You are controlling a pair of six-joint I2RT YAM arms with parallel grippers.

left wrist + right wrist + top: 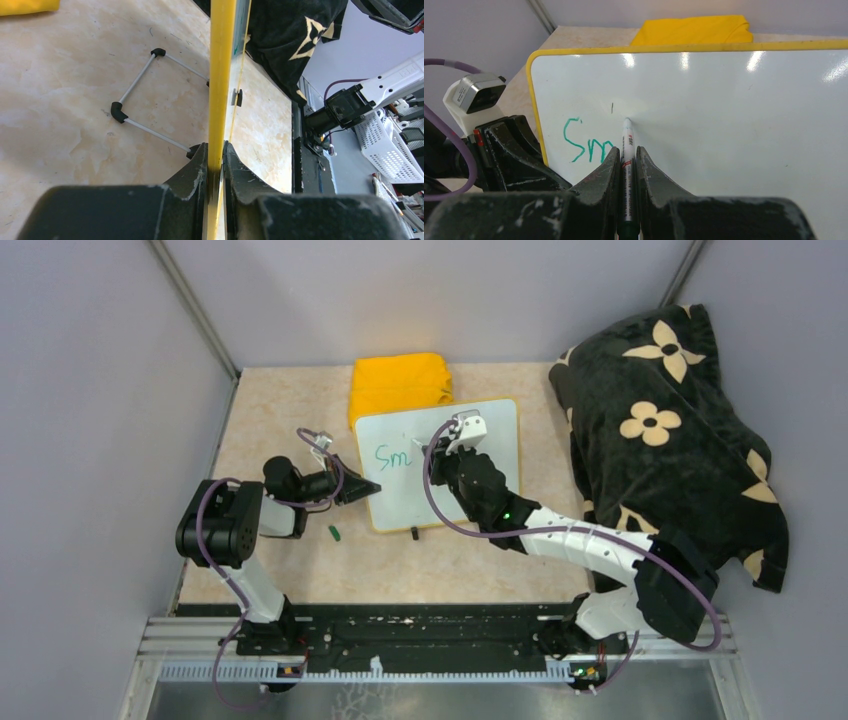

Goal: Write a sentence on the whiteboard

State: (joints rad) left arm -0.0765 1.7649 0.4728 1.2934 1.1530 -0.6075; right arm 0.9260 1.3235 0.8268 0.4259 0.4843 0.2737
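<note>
From above, the flat white whiteboard with a thin yellow rim (405,502) sits mid-table, just in front of a folded yellow cloth (400,383) and left of a black blanket with cream flowers (660,430). A small green cap (335,532) lies off its near-left corner. The left gripper (366,489) meets its left edge and the right gripper (441,453) hovers over its middle, beside the green handwritten sentence (392,456), which reads only "Sm". The left wrist view shows that gripper clamped on the yellow rim, with a thin wire stand (145,100) behind the board. In the right wrist view the jaws are clenched around a white-barrelled green marker (626,145), its tip touching the surface just right of the "m". The rim pinch looks narrow, so heavy pen pressure could twist the board and distort letters. The marker could also slip backward between the jaws, and a low wrist might smear wet ink.
</note>
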